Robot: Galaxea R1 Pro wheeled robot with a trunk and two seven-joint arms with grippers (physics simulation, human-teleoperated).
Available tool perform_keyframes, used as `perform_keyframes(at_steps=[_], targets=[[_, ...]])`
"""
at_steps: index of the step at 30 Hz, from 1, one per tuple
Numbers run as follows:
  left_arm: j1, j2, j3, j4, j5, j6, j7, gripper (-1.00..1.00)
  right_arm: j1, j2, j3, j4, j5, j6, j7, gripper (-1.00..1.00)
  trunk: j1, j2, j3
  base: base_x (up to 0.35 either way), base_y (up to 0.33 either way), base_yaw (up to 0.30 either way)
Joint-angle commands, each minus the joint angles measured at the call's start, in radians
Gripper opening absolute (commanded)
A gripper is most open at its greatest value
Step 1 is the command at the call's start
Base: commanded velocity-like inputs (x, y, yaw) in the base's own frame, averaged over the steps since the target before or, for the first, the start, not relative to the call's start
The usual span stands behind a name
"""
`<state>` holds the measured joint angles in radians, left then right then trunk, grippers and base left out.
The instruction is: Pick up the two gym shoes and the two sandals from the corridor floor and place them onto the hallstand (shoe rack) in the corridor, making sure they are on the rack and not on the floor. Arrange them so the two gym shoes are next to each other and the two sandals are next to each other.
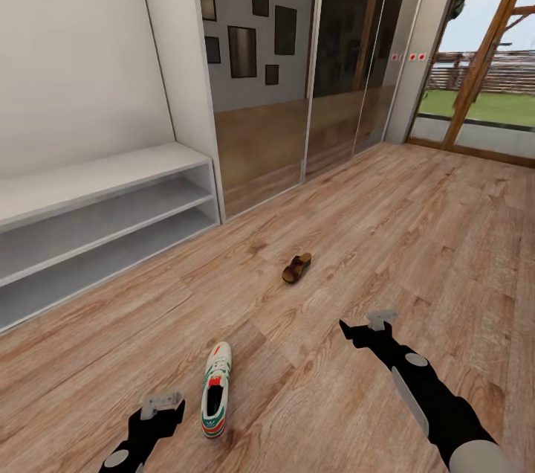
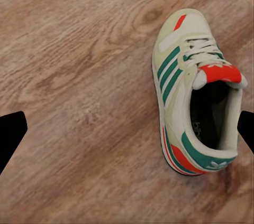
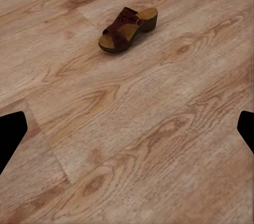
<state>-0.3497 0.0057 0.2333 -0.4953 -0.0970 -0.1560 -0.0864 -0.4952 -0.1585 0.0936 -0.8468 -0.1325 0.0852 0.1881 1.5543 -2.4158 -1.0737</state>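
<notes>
1 off-white lace-up gym shoe with green side stripes and red-orange accents (image 1: 216, 389) lies on the light brown wood-grain plank floor (image 1: 386, 235), low in the head view, just beside the left pincer (image 1: 160, 407). Its toe points away from the robot, its heel opening toward the robot. In the left wrist view the same shoe (image 2: 197, 92) stands upright on its sole, not tilted, and is near 1 of the 2 dark fingertips (image 2: 247, 129); the shoe is not between the fingers, approx. beside them. The 2 tips are wide apart at the opposite edges of that view, so the left pincer is open and holds nothing.

1 small brown leather sandal with a lighter footbed (image 1: 296, 268) rests on the floor farther from the robot, well apart from the gym shoe, roughly in the middle of the corridor. The right pincer (image 1: 368, 326) hovers over bare planks between the robot and this sandal, not touching it. In the right wrist view the sandal (image 3: 127, 29) lies ahead of the fingers, sole down, and the fingertips (image 3: 10, 134) are spread wide, so this pincer is also open and empty.

The wide pale grey hallstand w/ bench top and 2 low open shelves (image 1: 104, 183) stands at the left wall, next to mirrored sliding wardrobe doors (image 1: 297, 71). Its visible shelves carry no shoes. At the far right, a glass door with wooden frame (image 1: 490, 86) shows green grass outside.
</notes>
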Motion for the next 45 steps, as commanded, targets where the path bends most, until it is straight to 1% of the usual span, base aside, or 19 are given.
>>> perform_keyframes(at_steps=[1,7,18,29,45], targets=[[-0.001,-0.002,0.008,0.001,-0.010,-0.004,-0.008,1.00,0.000,-0.002,0.002,-0.002,-0.010,0.006,0.000,1.00,0.000,0.000,-0.001,0.000,0.000,0.000],[-0.001,-0.007,0.008,0.000,-0.010,-0.004,-0.008,1.00,0.000,-0.005,0.000,-0.004,-0.010,0.008,0.001,1.00,0.000,0.000,-0.001,0.117,-0.094,0.000],[-0.001,-0.007,0.009,-0.004,-0.009,-0.006,-0.005,1.00,0.000,-0.006,0.000,-0.005,-0.011,0.009,0.001,1.00,0.000,0.000,-0.001,0.086,-0.073,0.000],[-0.001,-0.007,0.010,0.000,-0.008,-0.054,-0.004,1.00,0.000,-0.006,0.000,-0.006,-0.012,0.010,0.001,1.00,0.000,0.000,-0.001,0.059,-0.050,0.000],[-0.002,-0.010,0.012,0.001,-0.010,-0.058,-0.001,1.00,0.000,-0.004,0.001,-0.006,-0.012,0.010,0.001,1.00,0.000,0.000,-0.001,0.016,-0.014,0.000]])
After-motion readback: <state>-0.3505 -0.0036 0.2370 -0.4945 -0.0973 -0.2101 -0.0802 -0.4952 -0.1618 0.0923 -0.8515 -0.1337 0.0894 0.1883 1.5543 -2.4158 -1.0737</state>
